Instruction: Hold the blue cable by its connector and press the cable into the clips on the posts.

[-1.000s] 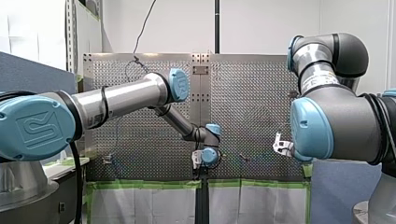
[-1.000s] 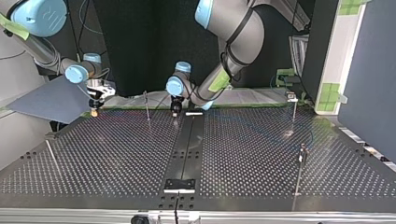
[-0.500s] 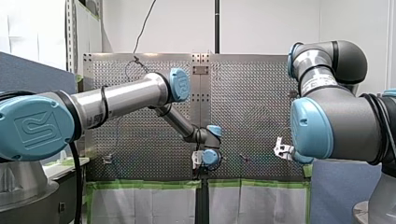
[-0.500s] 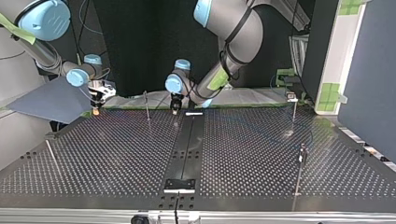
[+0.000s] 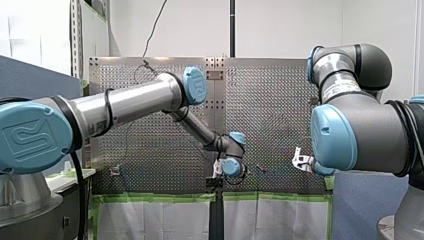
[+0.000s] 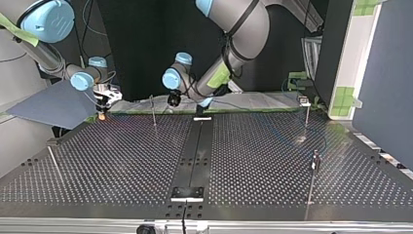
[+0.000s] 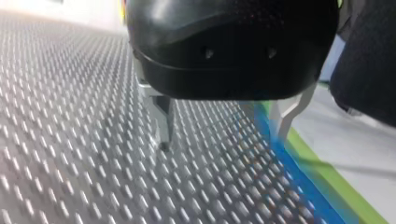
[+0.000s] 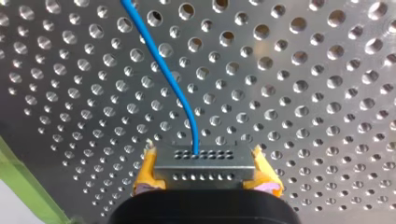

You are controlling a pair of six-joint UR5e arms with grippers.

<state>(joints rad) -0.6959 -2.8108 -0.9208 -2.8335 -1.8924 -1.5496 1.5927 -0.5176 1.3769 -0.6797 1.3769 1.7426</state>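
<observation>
- Grey left arm (image 6: 234,29) has swung its wrist toward the top view's left and lifted it off the perforated table (image 6: 272,161); read that as repositioning.
- Left gripper (image 7: 222,140) hangs with its metal fingers apart, holding nothing.
- Right gripper (image 8: 204,161) stays at the table's far edge, yellow pads clamped on the connector (image 8: 205,171).
- Blue cable (image 8: 163,70) trails from that connector across the plate; you cannot tell whether clips on the posts (image 6: 154,109) hold it.

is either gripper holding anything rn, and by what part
My right gripper clamps the blue cable by its grey connector, yellow pads on its two ends. My left gripper is open and empty.
</observation>
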